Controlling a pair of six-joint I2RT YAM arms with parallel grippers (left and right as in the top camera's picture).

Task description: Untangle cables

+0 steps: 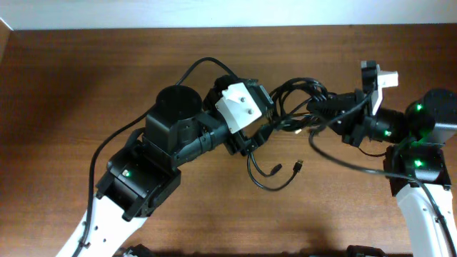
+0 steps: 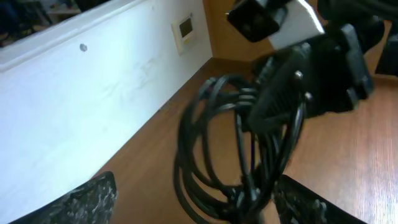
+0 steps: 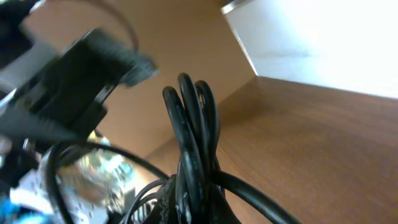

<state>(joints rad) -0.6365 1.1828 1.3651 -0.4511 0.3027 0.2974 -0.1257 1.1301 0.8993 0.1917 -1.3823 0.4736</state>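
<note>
Pinching the cables [image 1: 294, 91] near the top of their knot, my right fingers [image 1: 325, 107] look clenched on the bundle and hold it off the table [image 1: 71, 86]. My left fingers [image 2: 93, 198] stand wide apart, released, with the lower loops hanging between them. Outward from there, a slack loop droops to the table, with two small plugs [image 1: 298, 165] lying free beside it. I judge the job barely begun: the main coils are all wound together, only that tail is loose, and every cord has yet to be drawn out and laid apart.
</note>
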